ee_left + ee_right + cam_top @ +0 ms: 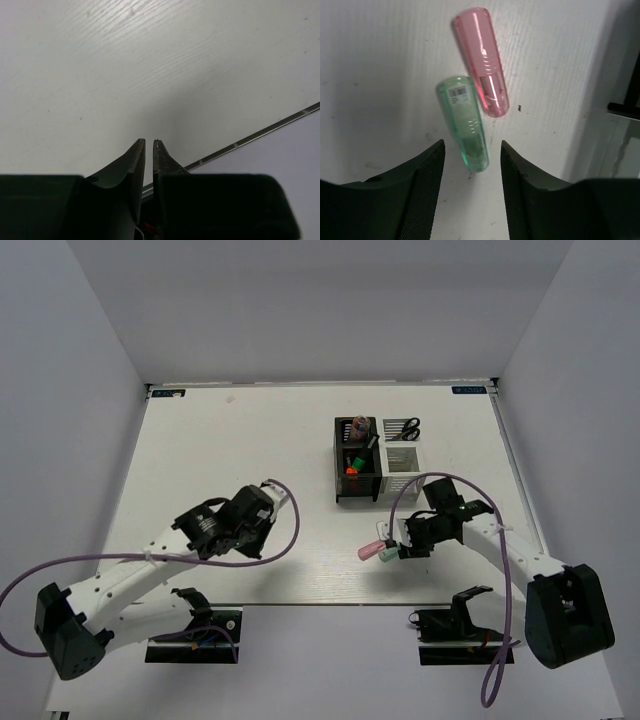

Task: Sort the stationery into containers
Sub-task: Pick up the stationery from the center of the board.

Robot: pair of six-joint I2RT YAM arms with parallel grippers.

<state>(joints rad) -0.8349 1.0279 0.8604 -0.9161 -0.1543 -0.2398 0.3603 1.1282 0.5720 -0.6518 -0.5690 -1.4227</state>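
Tubes lay together on the table [220, 440], well to the near side of the organizers: a mint tube [464, 120] and a pink tube [481, 60], pressed close along one side. The right gripper [472, 146] stood over them with its fingers wide apart. The near end of the mint tube sat in the gap between them, and neither finger seemed to touch it. The pink tube lay just beyond the fingertips, slanting away.

Farther off, the black organizer [340, 465] and white organizer [402, 483] stood side by side, the black on the left. Scissors [405, 428] stuck out of the white one's far compartment. An orange marker [351, 471] and a green marker [355, 457] showed in the black one.

Off to the left, the left gripper [148, 145] hung over bare table, its fingers drawn almost together with only a sliver between the tips, holding nothing.
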